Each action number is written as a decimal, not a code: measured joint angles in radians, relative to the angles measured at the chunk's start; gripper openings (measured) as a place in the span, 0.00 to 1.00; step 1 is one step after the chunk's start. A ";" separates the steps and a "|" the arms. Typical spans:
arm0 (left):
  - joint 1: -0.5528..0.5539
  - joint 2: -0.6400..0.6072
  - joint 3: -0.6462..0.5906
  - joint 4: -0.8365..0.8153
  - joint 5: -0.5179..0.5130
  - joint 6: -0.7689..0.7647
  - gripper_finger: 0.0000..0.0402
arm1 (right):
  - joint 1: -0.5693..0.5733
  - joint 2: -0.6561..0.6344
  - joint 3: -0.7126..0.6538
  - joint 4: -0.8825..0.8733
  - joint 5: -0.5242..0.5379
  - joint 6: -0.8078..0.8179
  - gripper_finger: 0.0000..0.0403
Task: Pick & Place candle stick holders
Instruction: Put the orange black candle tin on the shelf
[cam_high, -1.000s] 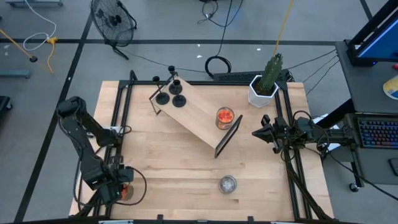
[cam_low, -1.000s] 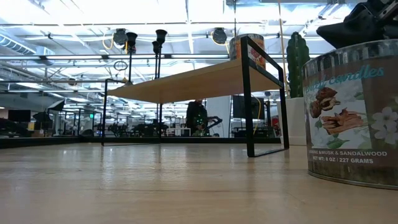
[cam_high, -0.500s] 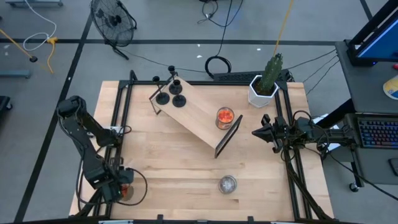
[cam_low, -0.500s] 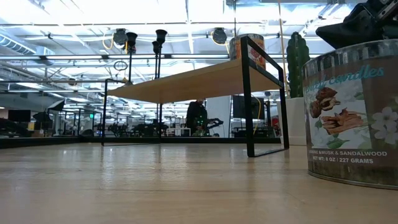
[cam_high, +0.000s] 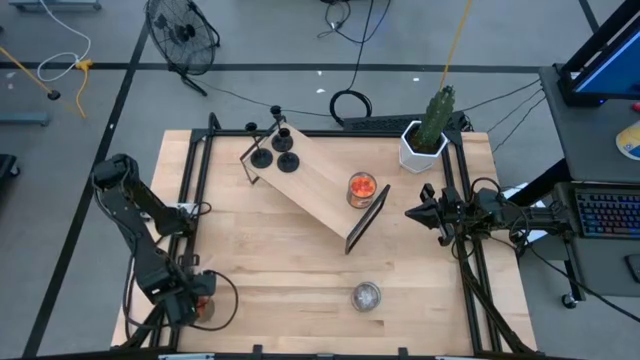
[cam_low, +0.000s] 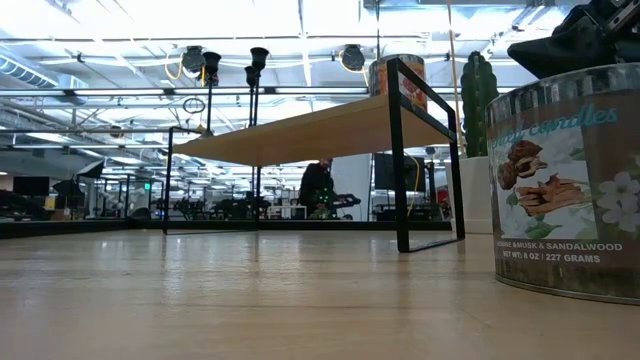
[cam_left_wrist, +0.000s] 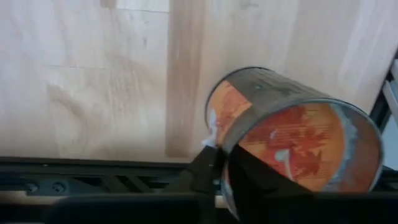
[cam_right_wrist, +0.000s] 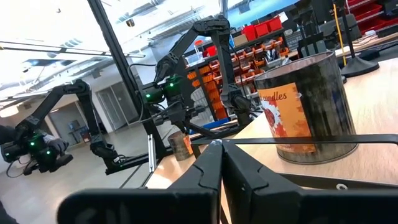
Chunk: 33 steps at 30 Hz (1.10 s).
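- The left gripper (cam_high: 197, 303) is down at the near left corner of the worktop (cam_high: 280, 250), its dark fingers (cam_left_wrist: 208, 174) pinched on the rim of a metal candle tin with an orange label. The tin looks tilted in the wrist view, so the hold seems to be on one wall only and not across the whole body.
- To do this step well, I would lift slowly and straight, keep the tin from swinging, and check that it hangs steady before travelling. A rim pinch on metal can slip or turn.
- The likely goal is the small wooden shelf (cam_high: 318, 188) standing slantwise in the middle of the worktop. A second candle tin (cam_high: 362, 187) already sits near its right end, and three black holders (cam_high: 277, 152) stand at its far left end.
- The free stretch of board between those groups looks like the safest landing spot. Come in from above; the black metal end frame (cam_high: 368, 220) of the shelf rises at the near right end and could catch the tin.
- A silvery tin (cam_high: 366, 295) stands on the worktop near the front edge, well apart from the left gripper, and is not in the direct path.
- The right gripper (cam_high: 412, 213) waits at the right edge of the worktop with its fingers fully together and nothing between them.
- A white pot with a cactus (cam_high: 428, 130) stands at the far right corner, clear of the route.
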 joint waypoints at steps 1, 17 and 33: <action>0.005 0.000 0.000 -0.003 -0.001 -0.005 0.05 | 0.000 0.000 0.000 0.000 0.000 0.000 0.00; 0.181 -0.145 0.001 -0.002 0.086 -0.045 0.01 | 0.000 0.000 0.000 -0.002 -0.002 0.036 0.00; 0.555 -0.227 0.270 -0.005 -0.145 0.124 0.00 | 0.000 0.000 0.000 -0.013 -0.004 0.051 0.00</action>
